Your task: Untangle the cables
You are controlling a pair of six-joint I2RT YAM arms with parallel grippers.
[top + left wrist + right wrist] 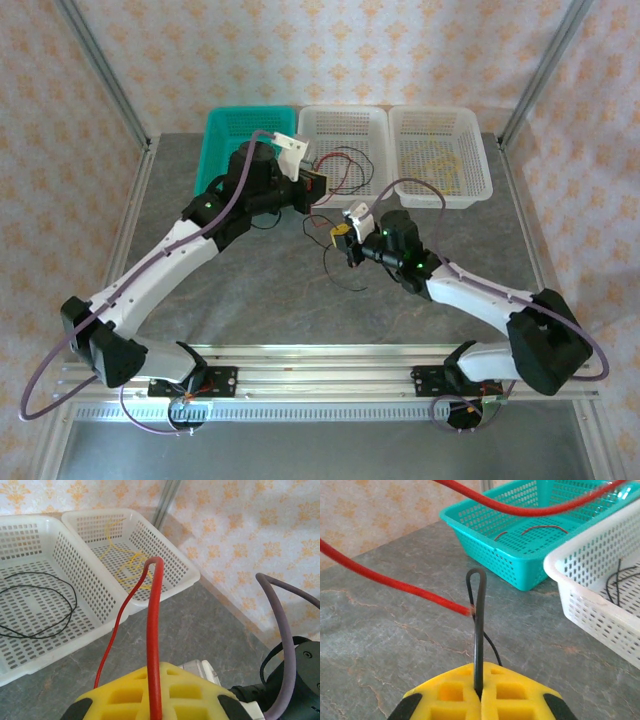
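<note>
Left hand (155, 702) clamped shut on the red cable (156, 630), which rose straight ahead of it. Right hand (480, 695) closed on the black cable (479, 630), looped just ahead, with red meeting that loop. I judged slow, opposed pulls best, watching this crossing.

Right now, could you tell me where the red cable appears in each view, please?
Top external: the red cable loops over the middle white basket.
Left wrist: centre, the cable rising from the yellow jaws.
Right wrist: the cable crosses top and left, meeting the black cable.
Shared landmark: that basket.
</note>
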